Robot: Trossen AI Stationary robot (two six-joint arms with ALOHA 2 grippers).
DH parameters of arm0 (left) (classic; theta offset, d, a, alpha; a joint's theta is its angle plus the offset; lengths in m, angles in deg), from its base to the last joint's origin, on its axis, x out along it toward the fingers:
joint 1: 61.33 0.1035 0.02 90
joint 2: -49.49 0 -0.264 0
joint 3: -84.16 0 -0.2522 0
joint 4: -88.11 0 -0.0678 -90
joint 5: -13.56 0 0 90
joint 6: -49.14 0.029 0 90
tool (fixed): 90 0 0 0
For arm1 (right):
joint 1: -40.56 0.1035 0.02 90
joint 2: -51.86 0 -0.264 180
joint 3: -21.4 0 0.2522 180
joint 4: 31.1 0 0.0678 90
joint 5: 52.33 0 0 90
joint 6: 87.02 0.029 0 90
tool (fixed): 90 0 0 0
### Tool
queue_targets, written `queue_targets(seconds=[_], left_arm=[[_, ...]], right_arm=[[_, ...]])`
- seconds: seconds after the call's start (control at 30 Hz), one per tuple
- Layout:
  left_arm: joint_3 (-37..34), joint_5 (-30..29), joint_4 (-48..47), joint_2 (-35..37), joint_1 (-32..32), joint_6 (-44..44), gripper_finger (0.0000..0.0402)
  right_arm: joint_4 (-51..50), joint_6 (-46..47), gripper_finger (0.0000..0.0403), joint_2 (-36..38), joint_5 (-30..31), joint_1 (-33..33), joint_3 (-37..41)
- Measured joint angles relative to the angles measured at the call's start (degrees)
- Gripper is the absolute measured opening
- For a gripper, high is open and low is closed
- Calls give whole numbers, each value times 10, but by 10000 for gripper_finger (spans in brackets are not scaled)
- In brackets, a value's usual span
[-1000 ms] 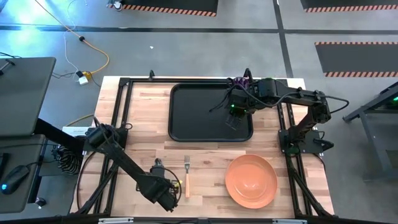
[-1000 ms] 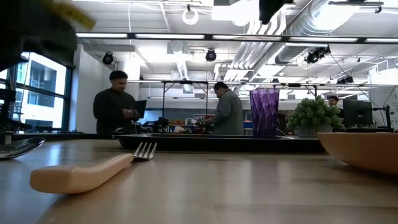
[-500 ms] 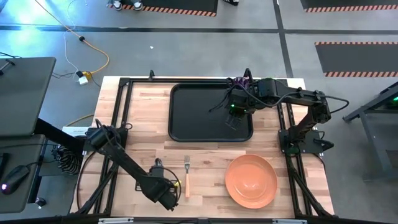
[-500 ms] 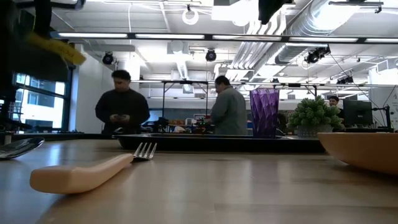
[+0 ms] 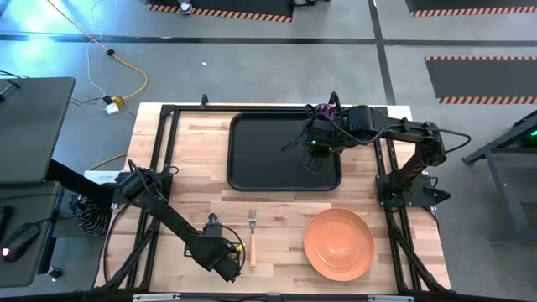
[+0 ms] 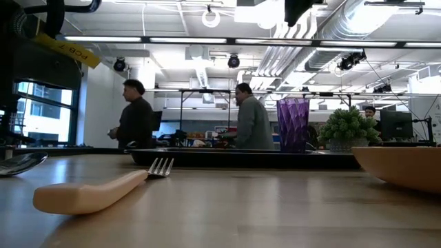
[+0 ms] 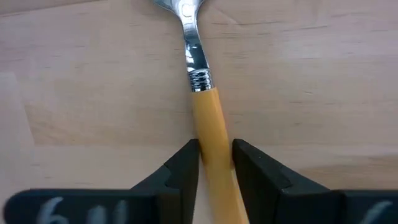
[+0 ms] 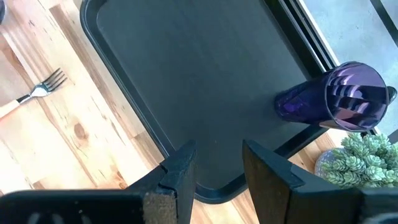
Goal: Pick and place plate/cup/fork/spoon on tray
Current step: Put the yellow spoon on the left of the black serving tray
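The spoon (image 7: pixel 199 81), with an orange handle and silver bowl, lies flat on the wood table near its front left; its bowl also shows in the low view (image 6: pixel 21 162). My left gripper (image 5: pixel 216 236) is shut on its handle. The fork (image 5: pixel 252 236) lies just right of the spoon. The orange plate (image 5: pixel 338 243) rests on the table at the front right. The purple cup (image 8: pixel 333 99) stands upright in the far right corner of the black tray (image 5: pixel 268 143). My right gripper (image 8: pixel 217 168) hangs open and empty over the tray's right part. My left gripper pinches the spoon's orange handle (image 7: pixel 214 146) between its two fingers, one on each long side, about halfway along the handle. The fingers come from above and lie across the handle. The spoon lies flat, with its bowl on the table.
A bushy green plant (image 8: pixel 354 162) stands on the table just beyond the tray's far right corner, next to the cup. Black frame rails run along the table's left and right sides. People move in the room behind the table.
In the low view my left arm has shifted above the spoon, whose bowl stays on the table. My right arm has kept still. The people in the background have walked about.
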Motion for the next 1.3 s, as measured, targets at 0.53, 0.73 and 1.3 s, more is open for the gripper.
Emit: queue_targets(seconds=[0.53, 0.73, 1.3], left_arm=[[-3, -27, -3, 27, -1, 20, 44], [-2, -69, -2, 66, 1, 22, 43], [-1, -200, -59, 173, 144, 198, 45]], right_arm=[[1, 0, 122, 0, 0, 0, 0], [1, -10, 122, 0, 0, 0, 0], [2, -15, 122, 0, 0, 0, 0]])
